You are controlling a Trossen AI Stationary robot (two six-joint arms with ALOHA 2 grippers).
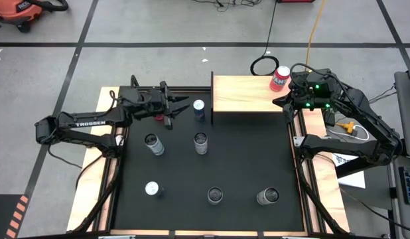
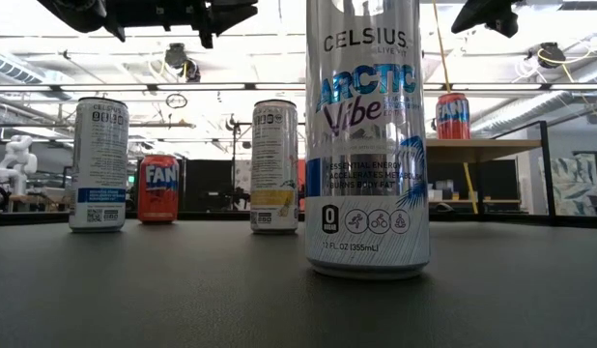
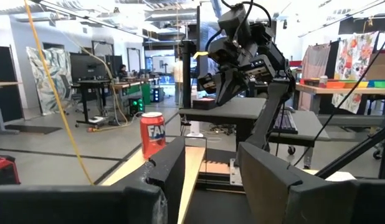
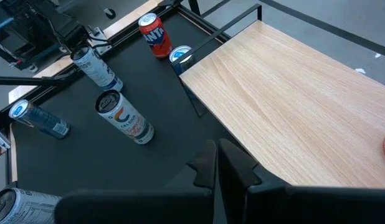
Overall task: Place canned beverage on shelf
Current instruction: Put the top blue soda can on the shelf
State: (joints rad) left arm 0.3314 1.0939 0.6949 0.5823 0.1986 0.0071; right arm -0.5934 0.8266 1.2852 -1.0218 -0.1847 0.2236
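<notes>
From above, we look straight down on the whole counter [image 1: 205, 172] and both arms. At counter height, we face level across it into the room, very near a tall silver can [image 2: 368, 135]. From the left wrist, we look along the shelf [image 3: 194, 163] toward the right arm [image 3: 242, 56]. From the right wrist, we look down over the shelf and counter. All four views share the shelf.

- A grey floor [image 1: 158, 26] crossed by dark lines is seen around the table.
- A red vacuum [image 1: 22, 12] is parked on that floor.
- Desks [image 3: 96, 87] are ranged beyond the table.
</notes>
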